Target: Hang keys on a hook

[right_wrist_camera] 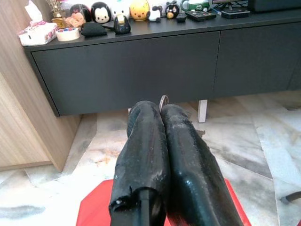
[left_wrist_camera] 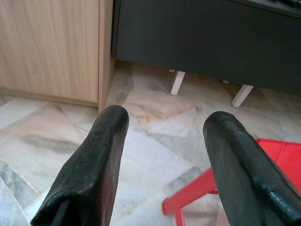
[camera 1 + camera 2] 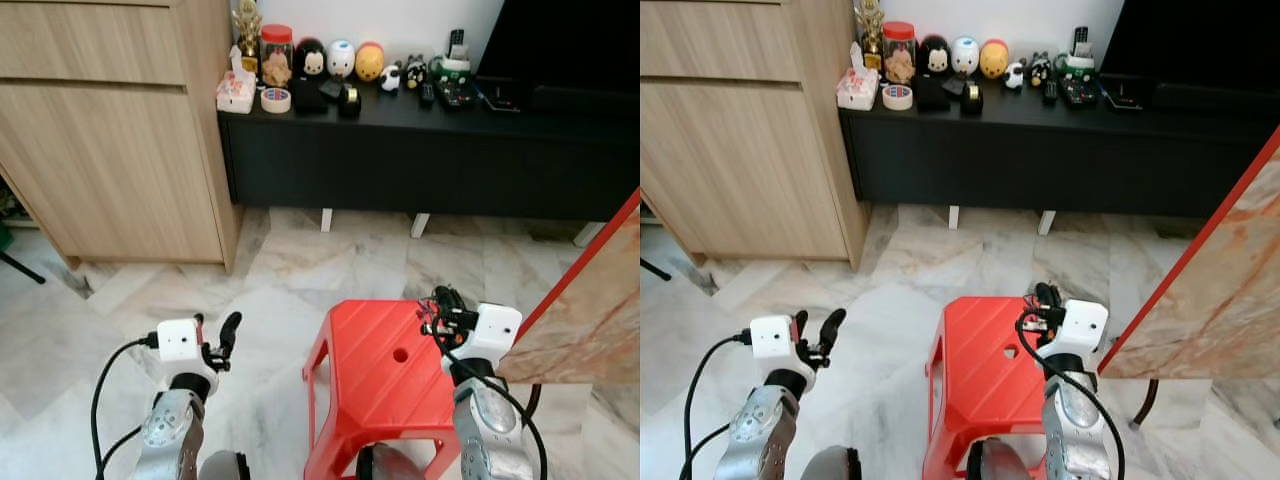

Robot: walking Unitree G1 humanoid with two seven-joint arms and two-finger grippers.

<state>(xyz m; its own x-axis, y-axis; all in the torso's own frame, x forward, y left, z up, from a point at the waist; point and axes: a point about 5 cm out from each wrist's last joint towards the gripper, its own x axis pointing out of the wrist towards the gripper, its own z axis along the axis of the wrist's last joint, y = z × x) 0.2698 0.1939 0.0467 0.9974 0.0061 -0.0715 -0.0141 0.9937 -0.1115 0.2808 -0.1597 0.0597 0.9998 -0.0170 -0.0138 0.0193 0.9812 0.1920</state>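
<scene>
Marble floor; right end effector pinches a key ring.

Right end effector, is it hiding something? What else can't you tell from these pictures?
- Right wrist view: the shut right end effector covers whatever it pinches; a small pale loop peeks out, too little to name.
- Left eye view: the red stool has its front cut off by the bottom edge.
- Left eye view: the toy figures on the black cabinet are too small for detail.

Left claw spread; right claw pressed closed.
</scene>
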